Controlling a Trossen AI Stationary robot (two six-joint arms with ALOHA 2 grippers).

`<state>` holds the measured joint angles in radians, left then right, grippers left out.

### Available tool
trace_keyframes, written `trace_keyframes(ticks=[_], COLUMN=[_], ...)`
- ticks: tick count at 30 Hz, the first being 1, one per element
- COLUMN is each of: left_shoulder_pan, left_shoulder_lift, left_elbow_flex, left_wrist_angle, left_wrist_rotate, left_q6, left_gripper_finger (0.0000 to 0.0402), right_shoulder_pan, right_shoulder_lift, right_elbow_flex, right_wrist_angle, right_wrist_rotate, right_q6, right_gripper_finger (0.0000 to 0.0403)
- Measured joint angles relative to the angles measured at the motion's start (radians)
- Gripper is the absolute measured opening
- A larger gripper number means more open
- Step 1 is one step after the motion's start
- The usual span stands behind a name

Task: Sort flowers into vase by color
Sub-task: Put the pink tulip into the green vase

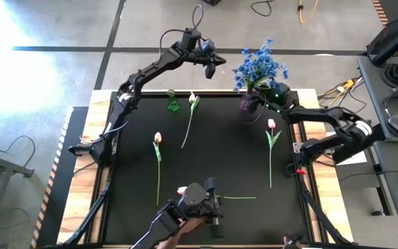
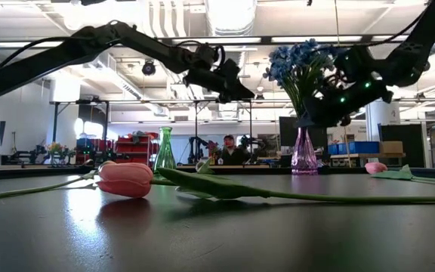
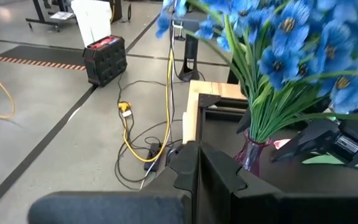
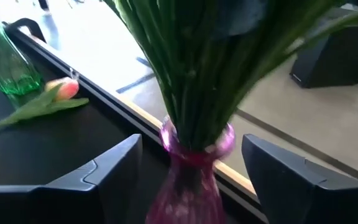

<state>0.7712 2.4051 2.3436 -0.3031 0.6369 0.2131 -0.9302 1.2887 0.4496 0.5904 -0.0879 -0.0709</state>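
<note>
Blue flowers (image 1: 260, 68) stood in the purple vase (image 1: 248, 105) at about one o'clock on the black mat (image 1: 213, 159). My right gripper (image 4: 191, 171) hung at the vase's neck, jaws spread apart on either side of it, clamping nothing. My left gripper (image 1: 213, 67) hovered at twelve o'clock, jaws together. Pink tulips (image 1: 157, 138) lay flat on the mat, and the green vase (image 1: 173, 102) stood at eleven.

purple vase (image 4: 188, 180) base cut off, blossoms unseen
</note>
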Motion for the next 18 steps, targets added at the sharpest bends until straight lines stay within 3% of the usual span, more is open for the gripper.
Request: trace_keyframes(ticks=[9,18], left_shoulder_pan=[-0.036,-0.138], left_shoulder_lift=[-0.007,-0.016], left_elbow_flex=[-0.012,-0.165], left_wrist_angle=[0.001,0.143], left_wrist_rotate=[-0.001,-0.022], left_q6=[-0.012,-0.064], left_gripper_finger=[0.0,0.0], right_shoulder_pan=[0.0,0.001], right_shoulder_lift=[-0.261,-0.569], right_elbow_flex=[0.0,0.0], right_wrist_angle=[-0.364,-0.717], right_wrist_rotate=[0.04,0.037], right_q6=[0.012,0.11], right_gripper_finger=[0.028,0.0255])
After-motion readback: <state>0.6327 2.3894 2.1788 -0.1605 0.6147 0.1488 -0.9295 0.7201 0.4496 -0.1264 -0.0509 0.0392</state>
